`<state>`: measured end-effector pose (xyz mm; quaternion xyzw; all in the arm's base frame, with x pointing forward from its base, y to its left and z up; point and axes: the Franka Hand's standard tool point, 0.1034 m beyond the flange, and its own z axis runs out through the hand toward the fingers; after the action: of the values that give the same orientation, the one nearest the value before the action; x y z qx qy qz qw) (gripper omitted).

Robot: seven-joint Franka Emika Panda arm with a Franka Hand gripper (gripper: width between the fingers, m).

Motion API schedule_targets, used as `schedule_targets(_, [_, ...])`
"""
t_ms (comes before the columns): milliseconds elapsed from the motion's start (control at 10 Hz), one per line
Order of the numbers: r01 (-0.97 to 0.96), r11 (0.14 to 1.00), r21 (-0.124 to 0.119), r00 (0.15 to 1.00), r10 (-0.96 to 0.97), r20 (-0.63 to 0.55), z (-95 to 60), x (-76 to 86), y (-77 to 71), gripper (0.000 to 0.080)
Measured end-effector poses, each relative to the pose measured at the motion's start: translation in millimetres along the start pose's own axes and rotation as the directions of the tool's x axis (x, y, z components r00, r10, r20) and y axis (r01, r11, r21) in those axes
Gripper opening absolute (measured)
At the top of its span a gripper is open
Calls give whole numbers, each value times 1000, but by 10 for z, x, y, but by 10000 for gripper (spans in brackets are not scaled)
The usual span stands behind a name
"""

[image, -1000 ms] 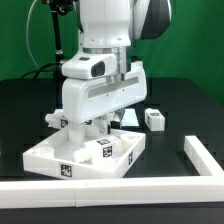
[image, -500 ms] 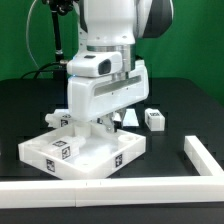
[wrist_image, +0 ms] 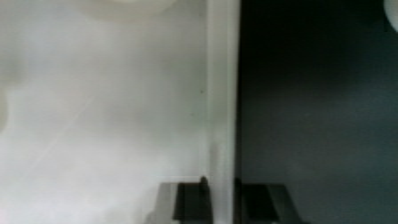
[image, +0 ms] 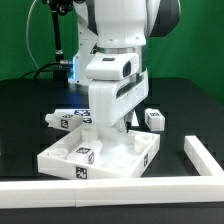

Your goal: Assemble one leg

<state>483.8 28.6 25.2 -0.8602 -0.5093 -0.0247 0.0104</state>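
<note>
My gripper reaches down onto the wide white tray-like piece, which sits at the front middle of the black table with square tags on its faces. In the wrist view my two dark fingertips stand either side of the tray's thin upright wall, so my gripper is shut on that wall. A leg, a small white tagged block, stands apart to the exterior view's right of the arm. One more small white tagged piece and a flat tagged sheet lie at the left behind the tray; the piece's shape is unclear.
A white rail runs along the table's front edge. A second white bar lies at the front right. A dark stand with cables rises at the back left.
The tray has slid and turned toward the exterior view's right with my gripper on it. My wrist has turned with it. The small piece and the tagged sheet at the left now show more clearly behind the tray.
</note>
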Motion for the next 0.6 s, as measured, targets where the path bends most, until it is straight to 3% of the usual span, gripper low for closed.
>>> schedule_targets(200, [26,1000,-3,1000,-26,0,-2,4,5,54])
schedule_targets(300, [147,989,-24,989,-147,-8,-8,16,51,54])
schedule_targets(400, [252,967,-23,967,-253,-11,13,-18,114,54])
schedule_targets(600, [399,917,20,917,-399,-17,23,-4,218,54])
